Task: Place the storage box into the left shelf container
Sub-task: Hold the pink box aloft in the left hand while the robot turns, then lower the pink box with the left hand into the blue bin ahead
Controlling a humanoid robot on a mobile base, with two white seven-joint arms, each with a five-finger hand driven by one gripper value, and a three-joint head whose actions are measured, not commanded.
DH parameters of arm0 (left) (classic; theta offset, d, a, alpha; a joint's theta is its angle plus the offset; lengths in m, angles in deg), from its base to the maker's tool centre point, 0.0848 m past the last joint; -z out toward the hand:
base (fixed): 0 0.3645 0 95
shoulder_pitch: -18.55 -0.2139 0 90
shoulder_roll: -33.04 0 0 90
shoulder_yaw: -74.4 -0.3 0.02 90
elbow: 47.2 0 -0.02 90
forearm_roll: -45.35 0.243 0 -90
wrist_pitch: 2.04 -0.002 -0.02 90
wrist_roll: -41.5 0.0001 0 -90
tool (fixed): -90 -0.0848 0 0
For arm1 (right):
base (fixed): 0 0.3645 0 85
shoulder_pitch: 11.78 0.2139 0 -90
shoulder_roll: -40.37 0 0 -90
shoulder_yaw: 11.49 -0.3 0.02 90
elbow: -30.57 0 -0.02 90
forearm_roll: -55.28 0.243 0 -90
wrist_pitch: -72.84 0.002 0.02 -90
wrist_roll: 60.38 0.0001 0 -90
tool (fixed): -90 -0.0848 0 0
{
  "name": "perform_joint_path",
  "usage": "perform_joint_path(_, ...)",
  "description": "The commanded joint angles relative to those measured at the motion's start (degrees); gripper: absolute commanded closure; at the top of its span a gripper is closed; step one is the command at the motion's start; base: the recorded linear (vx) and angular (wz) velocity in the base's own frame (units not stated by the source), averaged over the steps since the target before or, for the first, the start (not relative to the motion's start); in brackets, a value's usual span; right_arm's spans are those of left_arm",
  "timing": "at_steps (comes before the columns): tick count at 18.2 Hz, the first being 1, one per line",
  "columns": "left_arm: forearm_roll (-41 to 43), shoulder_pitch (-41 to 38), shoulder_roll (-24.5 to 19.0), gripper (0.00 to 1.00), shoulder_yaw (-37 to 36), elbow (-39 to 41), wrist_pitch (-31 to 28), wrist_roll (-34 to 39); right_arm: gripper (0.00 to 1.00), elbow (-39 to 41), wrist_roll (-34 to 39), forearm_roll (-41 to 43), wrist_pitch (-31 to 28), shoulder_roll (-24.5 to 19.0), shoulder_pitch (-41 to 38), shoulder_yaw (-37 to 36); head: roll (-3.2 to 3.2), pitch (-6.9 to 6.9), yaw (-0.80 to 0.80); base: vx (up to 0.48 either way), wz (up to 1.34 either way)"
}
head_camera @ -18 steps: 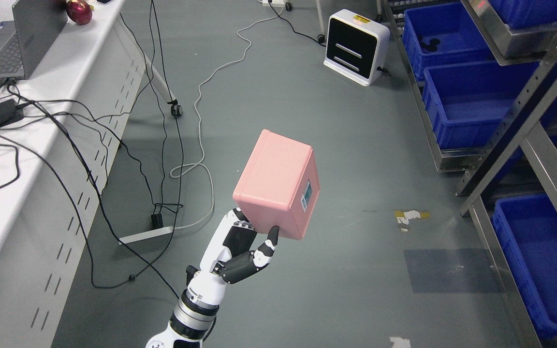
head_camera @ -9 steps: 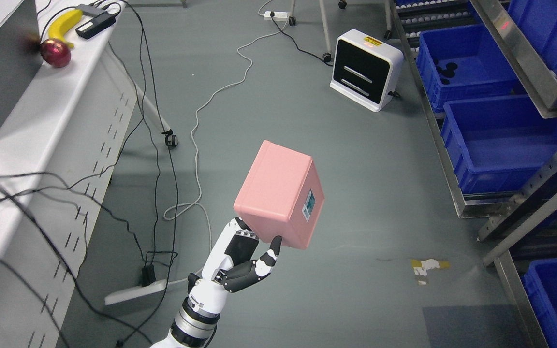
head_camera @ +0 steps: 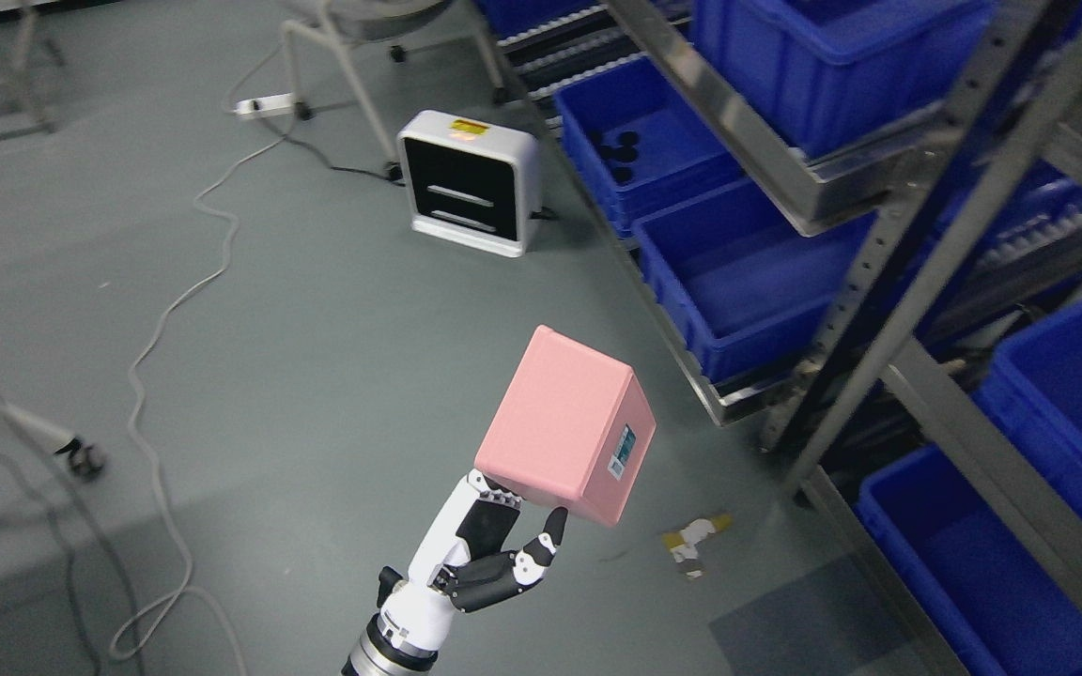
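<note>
A pink storage box (head_camera: 564, 427) with a small printed label on its right face is held up over the grey floor, tilted, in the lower middle of the head view. My left hand (head_camera: 516, 507) is shut on its lower corner from below, thumb on the near edge and the other fingers hidden behind the box. The arm rises from the bottom edge, left of the middle. To the right stands a metal shelf rack (head_camera: 888, 319) with blue containers: one empty (head_camera: 748, 272) level with the box, and one farther back holding dark items (head_camera: 630, 141). No right hand shows.
A white and black boxy device (head_camera: 469, 183) stands on the floor beside the rack. A white cable (head_camera: 165, 319) snakes from a power strip (head_camera: 264, 105). A castered table leg (head_camera: 71, 451) is at the left. Scraps of tape (head_camera: 691, 543) lie on the floor.
The camera has swung right: the white table has left the picture and the shelf rack fills the right side. The box stays gripped in my left hand, held the same way.
</note>
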Motion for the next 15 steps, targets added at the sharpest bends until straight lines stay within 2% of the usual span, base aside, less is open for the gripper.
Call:
perform_joint_path(1,1.13,-1.13,-1.00,0.96,-0.75,-0.80,-0.08,-0.15,0.00,1.00,0.02,-0.09,0.30,1.00,-0.70,-0.26,0.00,0.00,0.00,0.216,-1.03)
perform_joint_path(6,3.94,-3.77,-1.00,0.96,-2.33,-3.96,-0.08,-0.23,0.00,1.00,0.02,-0.09,0.30,1.00,-0.70,-0.26,0.00,0.00,0.00,0.199,-1.01)
perform_joint_path(10,4.21,-2.90,-1.00,0.96,-0.58,-4.75,-1.75,-0.15,0.00,1.00,0.02,-0.09,0.30,1.00,-0.70,-0.26,0.00,0.00,0.00,0.158,-0.96)
perform_joint_path(15,11.13,6.40,-1.00,0.96,7.23,-8.87,-13.60,-0.23,0.00,1.00,0.02,-0.09,0.30,1.00,-0.70,-0.26,0.00,0.00,0.00,0.123,-0.81)
